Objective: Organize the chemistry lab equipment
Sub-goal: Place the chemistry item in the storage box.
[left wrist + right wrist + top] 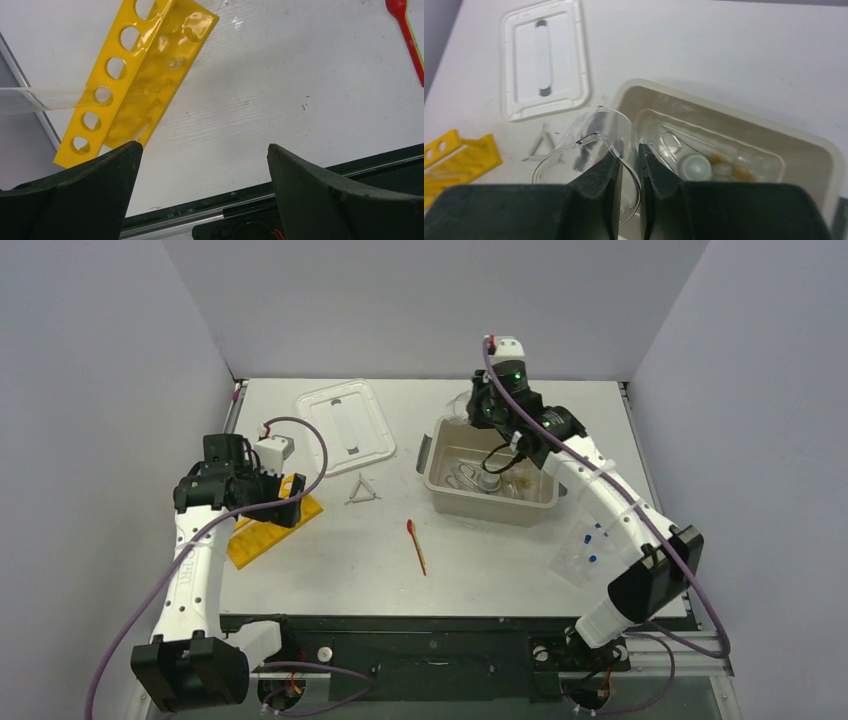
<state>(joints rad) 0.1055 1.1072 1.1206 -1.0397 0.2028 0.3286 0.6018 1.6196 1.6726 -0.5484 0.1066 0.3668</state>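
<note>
**Beaker pinched at the tub's left end; left jaws wide apart by the rack**

Containers first. The beige tub sits right of centre on the counter. In it you have metal tongs, a small round white-topped piece and something brownish, too blurred to name. The tub's white lid lies flat on the counter to its left, handle up. The yellow rack rests on the left side of the counter, with a clear test tube standing in one of the holes. Near the right edge, a clear packet holds blue caps.

Loose on the counter are a red spatula and a small white triangle, both between rack and tub.

Your right jaws are clenched almost together on the wall of a clear beaker, held tilted over the tub's left rim. Your left jaws are spread fully and grip nothing. They hover over the counter just beside the rack's near end.
</note>
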